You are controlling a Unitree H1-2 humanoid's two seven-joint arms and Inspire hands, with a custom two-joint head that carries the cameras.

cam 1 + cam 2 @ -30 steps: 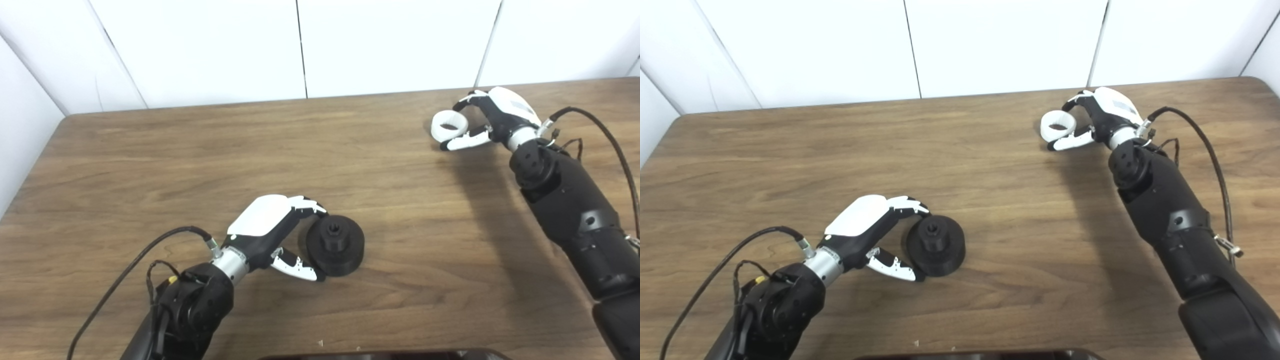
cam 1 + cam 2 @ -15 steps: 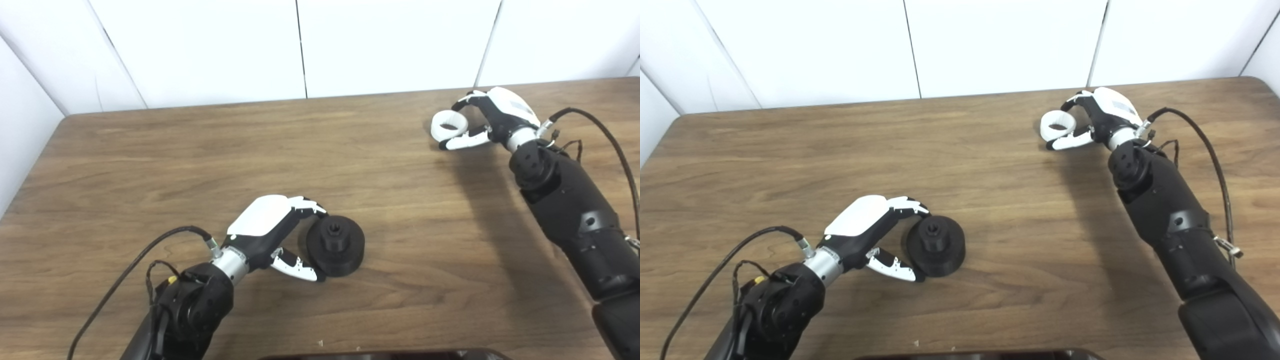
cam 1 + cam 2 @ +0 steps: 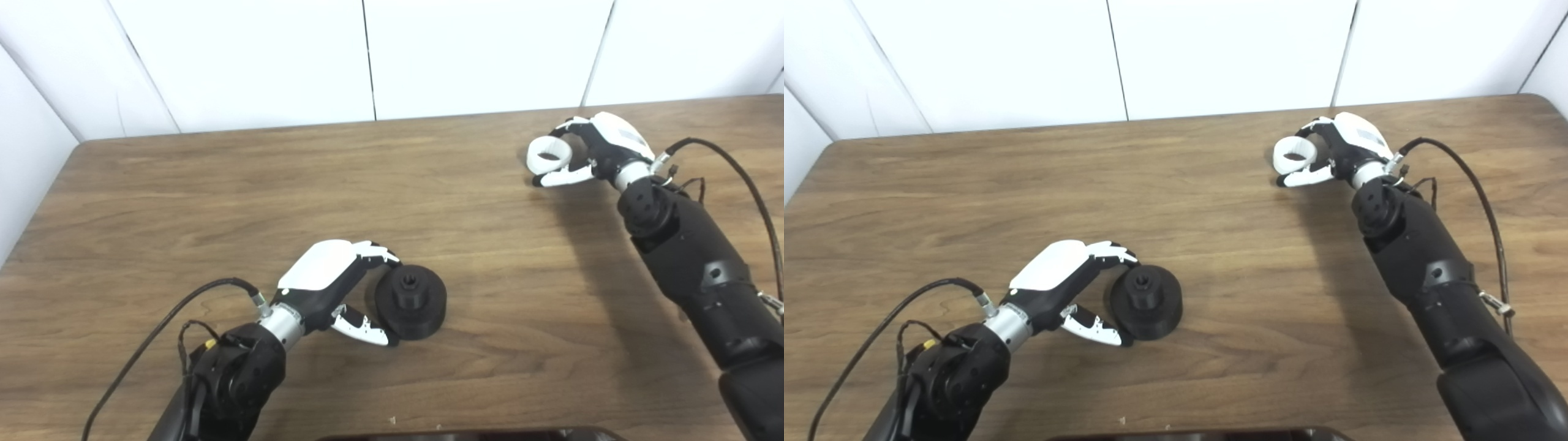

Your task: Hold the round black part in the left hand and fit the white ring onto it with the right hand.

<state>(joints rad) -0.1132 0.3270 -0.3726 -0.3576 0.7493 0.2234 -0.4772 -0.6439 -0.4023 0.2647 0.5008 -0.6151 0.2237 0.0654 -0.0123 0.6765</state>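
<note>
A: White panelled walls back a brown wood-grain table [image 3: 245, 184], and both arms come up from its near edge. What is each hand doing?

B: The right hand [image 3: 603, 150] sits at the far right of the table with its fingers [image 3: 566, 128] curled over a white plastic ring [image 3: 547, 154] and its thumb [image 3: 558, 178] under it. It is still open around the ring, and I can't tell whether the ring has left the wood. The left hand [image 3: 334, 285] brackets a round black part with a raised hub [image 3: 410, 300], near the table's front edge. The upper fingertips touch the part's rim and the thumb tip meets its near side. The part rests on the table, cupped, not lifted.

A: So how should this step go?

B: In my judgement, close the hand on the ring first, then raise it straight up before carrying it toward the black part, which lies well apart from it. The ring's opening should stay level and centred over the hub. The left hand should tighten so the part can't slide when the ring presses on.

A: Do the two views differ?

B: Only slightly. The right eye view takes in the table's far right corner [image 3: 1534, 98], which the left eye view cuts off. The left eye view shows more of the left wall [image 3: 24, 153]. Neither settles whether the ring has left the wood.
</note>
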